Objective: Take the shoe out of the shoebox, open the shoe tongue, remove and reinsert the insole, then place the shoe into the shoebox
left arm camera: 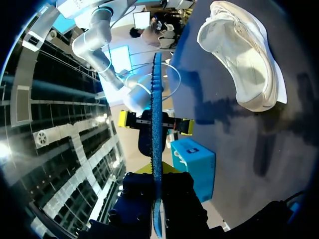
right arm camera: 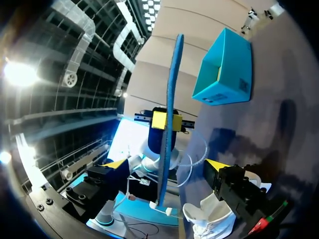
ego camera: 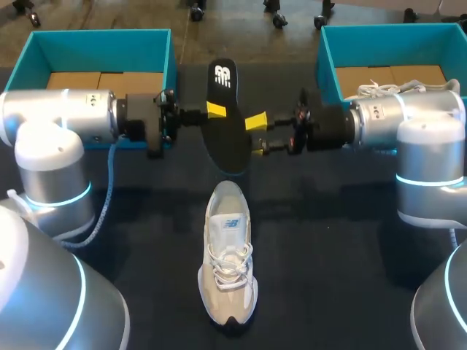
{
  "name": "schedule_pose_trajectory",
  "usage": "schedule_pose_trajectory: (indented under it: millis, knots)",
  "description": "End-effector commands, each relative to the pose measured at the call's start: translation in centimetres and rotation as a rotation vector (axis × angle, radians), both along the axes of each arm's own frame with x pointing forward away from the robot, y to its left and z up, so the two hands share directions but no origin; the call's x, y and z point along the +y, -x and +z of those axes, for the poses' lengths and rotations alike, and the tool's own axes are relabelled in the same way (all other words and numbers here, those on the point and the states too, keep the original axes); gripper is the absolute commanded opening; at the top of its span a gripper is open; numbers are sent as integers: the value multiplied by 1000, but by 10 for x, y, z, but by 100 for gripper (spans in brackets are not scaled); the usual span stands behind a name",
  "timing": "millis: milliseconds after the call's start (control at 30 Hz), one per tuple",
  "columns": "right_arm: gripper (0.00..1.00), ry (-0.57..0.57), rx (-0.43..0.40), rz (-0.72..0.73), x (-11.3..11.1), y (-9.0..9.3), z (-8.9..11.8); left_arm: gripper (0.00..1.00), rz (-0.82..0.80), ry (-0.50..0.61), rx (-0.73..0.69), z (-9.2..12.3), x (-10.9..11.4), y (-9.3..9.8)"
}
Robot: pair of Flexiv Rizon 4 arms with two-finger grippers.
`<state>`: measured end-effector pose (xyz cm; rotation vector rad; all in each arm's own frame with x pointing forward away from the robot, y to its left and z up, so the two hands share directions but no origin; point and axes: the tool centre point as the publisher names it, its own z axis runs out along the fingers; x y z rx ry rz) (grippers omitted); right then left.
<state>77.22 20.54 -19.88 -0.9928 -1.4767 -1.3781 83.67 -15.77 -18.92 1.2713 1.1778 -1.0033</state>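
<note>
Head view shows the insole (ego camera: pixel 228 138) black-topped; wrist views, edge-on

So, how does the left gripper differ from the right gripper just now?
The left gripper is shut on the insole; the right gripper is open, its fingers wide apart on either side of it. The left gripper reaches in from the left, the right gripper from the right. Both meet at the insole, above the table.
</note>
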Motion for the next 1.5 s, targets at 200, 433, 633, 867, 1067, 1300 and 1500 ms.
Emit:
schedule_pose_trajectory:
  millis: [200, 433, 633, 867, 1067, 1300, 1500]
  knots:
    - [93, 44, 46, 6, 8, -3, 2, 0, 23, 32, 29, -9, -2, 0]
    - [80, 64, 71, 12, 13, -7, -2, 0, 16, 51, 30, -7, -3, 3]
    - [56, 63, 88, 8, 14, -7, -5, 0, -1, 44, 22, -6, -3, 3]
    - [51, 112, 108, 6, 19, -6, -1, 0, -1, 44, 22, -6, -3, 3]
    - [49, 132, 118, 20, 24, -8, -3, 0, -1, 44, 22, -6, -3, 3]
    - [48, 135, 122, 13, 25, -8, -5, 0, -1, 44, 22, -6, -3, 3]
    - [44, 143, 119, 12, 25, -8, -4, 0, -1, 44, 22, -6, -3, 3]
